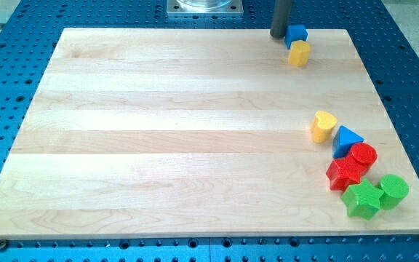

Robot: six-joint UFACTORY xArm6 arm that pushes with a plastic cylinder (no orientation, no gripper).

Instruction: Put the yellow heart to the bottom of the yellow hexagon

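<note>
The yellow heart (324, 125) lies near the view's right edge, at mid height of the board. The yellow hexagon (299, 53) sits near the view's top right, touching a blue cube (295, 34) just above it. My tip (278, 35) stands at the board's top edge, right beside the blue cube on its left, up and to the left of the yellow hexagon. The tip is far above the yellow heart.
A blue triangle (348, 140) lies just right of the heart. Below it cluster a red cylinder (363, 156), a red star (345, 174), a green star (362, 199) and a green cylinder (393, 191). The wooden board (158, 138) rests on a blue perforated table.
</note>
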